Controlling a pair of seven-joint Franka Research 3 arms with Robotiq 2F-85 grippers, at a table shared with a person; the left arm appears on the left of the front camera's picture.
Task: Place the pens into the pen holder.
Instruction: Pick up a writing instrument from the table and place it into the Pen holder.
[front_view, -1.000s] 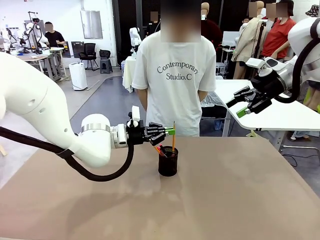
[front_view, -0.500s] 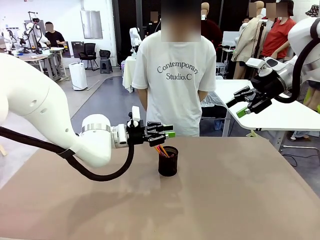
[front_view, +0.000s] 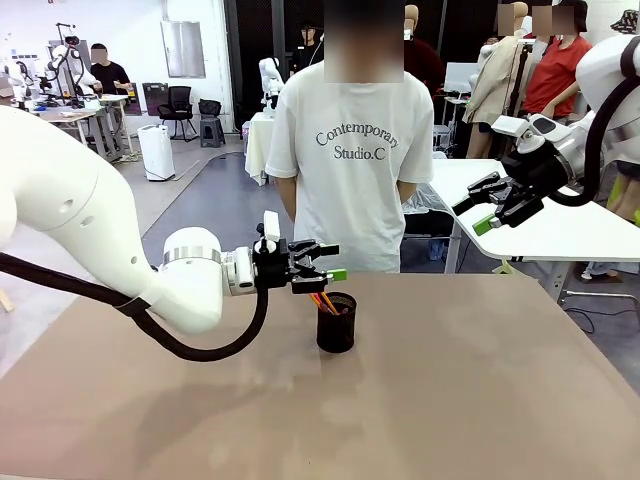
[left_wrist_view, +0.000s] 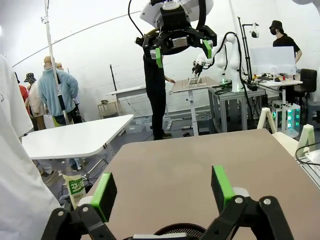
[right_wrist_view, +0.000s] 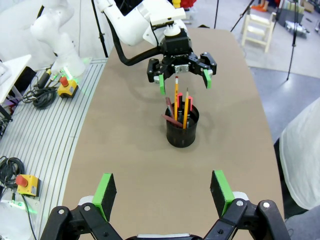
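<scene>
While pens (right_wrist_view: 179, 107) stand in pen holder (front_view: 336, 322), left fingers (front_view: 337, 274) splayed just above.

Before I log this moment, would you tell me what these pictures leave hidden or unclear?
- Front view: the pens are too small to count; the left gripper hides their tops.
- Left wrist view: the pen holder is cut off by the bottom edge; its rim alone shows between the fingers.
- Right wrist view: the pen holder's inside is too dark to see how deep the pens sit.
- Front view: the person's hands are behind the back.
</scene>
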